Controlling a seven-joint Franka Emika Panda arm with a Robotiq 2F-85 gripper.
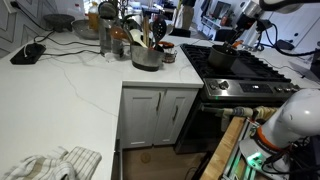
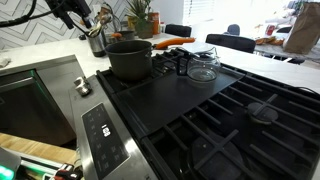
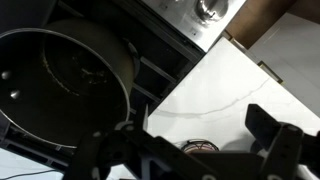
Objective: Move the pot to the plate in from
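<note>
A dark grey pot (image 2: 130,58) stands on a front burner of the black gas stove (image 2: 190,110); it also shows in an exterior view (image 1: 222,57) and at the left of the wrist view (image 3: 60,80). It looks empty inside. My gripper (image 3: 195,140) is open and holds nothing. It hovers above and beside the pot, over the white counter by the stove's edge. In an exterior view it hangs above and to the left of the pot. The other front burners (image 2: 240,125) carry nothing.
A glass carafe stands on the stove next to the pot. A metal container of utensils (image 1: 146,52), bottles and bowls crowd the white counter (image 1: 70,85) beside the stove. A cloth (image 1: 55,162) lies at the counter's near edge.
</note>
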